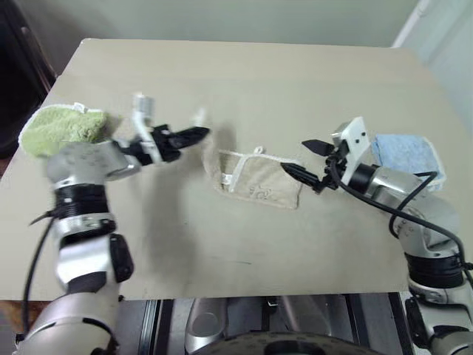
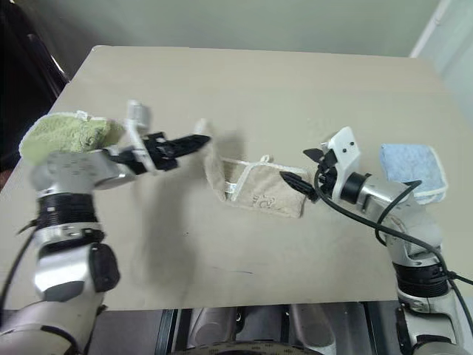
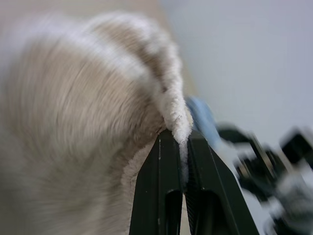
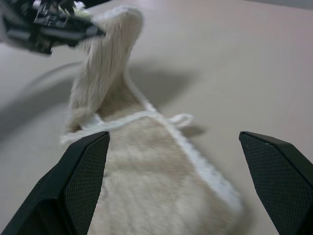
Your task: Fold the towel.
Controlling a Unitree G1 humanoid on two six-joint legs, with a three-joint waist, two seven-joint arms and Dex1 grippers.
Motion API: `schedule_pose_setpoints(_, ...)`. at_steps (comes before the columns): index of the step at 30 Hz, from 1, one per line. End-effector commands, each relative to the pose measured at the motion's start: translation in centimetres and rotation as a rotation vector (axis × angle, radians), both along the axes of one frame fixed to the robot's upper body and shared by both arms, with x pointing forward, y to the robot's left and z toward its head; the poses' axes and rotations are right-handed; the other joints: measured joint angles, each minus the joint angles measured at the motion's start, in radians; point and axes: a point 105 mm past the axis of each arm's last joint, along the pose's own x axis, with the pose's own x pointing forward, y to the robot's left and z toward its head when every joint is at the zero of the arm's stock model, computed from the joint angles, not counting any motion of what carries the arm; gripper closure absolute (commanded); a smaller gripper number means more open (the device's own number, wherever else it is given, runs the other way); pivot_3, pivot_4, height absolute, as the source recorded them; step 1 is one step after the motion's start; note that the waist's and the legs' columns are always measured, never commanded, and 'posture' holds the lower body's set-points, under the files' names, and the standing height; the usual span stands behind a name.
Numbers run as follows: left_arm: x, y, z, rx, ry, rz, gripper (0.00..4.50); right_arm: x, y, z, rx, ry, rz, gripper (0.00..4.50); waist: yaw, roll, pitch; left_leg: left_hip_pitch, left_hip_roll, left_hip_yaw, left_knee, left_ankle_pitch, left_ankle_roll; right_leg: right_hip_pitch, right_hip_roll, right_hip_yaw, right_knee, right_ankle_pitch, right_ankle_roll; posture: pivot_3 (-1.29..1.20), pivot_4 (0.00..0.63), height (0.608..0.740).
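**Left corner lifted for the fold**

My left gripper (image 1: 194,134) is clenched on the bordered edge of the beige towel (image 1: 262,185); in the left wrist view the white-stitched rim is pinched between the two black fingers (image 3: 159,191). The towel sits mid-table, its left end pulled up off the surface toward 10 o'clock, the rest lying flat with the small white loop (image 1: 259,151) at its far edge, 12 o'clock. I judge the corner is held high so it can swing over the flat part toward 3 o'clock.

My right gripper (image 1: 307,159) hangs at the towel's 3 o'clock edge, jaws spread wide with nothing between them. I read it as waiting to pin or take that end.

The fluffy green cloth (image 1: 59,127) lies at the table's 9 o'clock edge, the light blue cloth (image 1: 405,154) at 3 o'clock, both well apart from the towel. The table (image 1: 244,81) is bare at 12 o'clock.

Fold begun, not laid.
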Motion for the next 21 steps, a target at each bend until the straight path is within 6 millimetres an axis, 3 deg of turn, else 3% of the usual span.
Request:
schedule_pose_setpoints(1,-1.1,-2.4,2.7,-0.002,-0.106,-0.134,4.46,-0.6,-1.2,1.5,-0.005,-0.050,-0.016,0.00,-0.006,0.000,0.000,0.000,0.000,0.000,0.000,0.000,0.000,0.000,0.000,0.000,0.000,-0.002,0.004,0.00,0.150,0.703)
schedule_pose_setpoints(6,-3.0,-4.7,2.8,0.015,-0.116,-0.280,4.46,-1.0,-2.7,1.7,-0.014,-0.062,-0.081,0.00,-0.008,0.000,0.000,0.002,0.000,0.001,0.000,0.001,-0.001,0.001,0.001,0.001,0.000,-0.002,0.020,0.00,0.150,0.703)
schedule_pose_setpoints(11,-3.8,-5.9,2.3,0.042,-0.102,-0.352,4.46,-1.5,-3.4,1.6,-0.015,-0.066,-0.127,0.00,-0.004,0.000,0.000,0.002,0.000,0.000,0.000,0.000,0.000,0.002,0.001,0.001,0.000,-0.002,0.022,0.00,0.150,0.703)
schedule_pose_setpoints(21,-4.0,-10.0,-0.8,0.146,-0.081,-0.454,4.46,-2.0,-4.0,1.4,-0.022,-0.075,-0.177,0.00,0.004,0.000,0.001,0.003,-0.001,0.000,0.002,0.001,0.003,0.005,0.000,0.001,-0.001,-0.003,0.018,0.00,0.150,0.703)
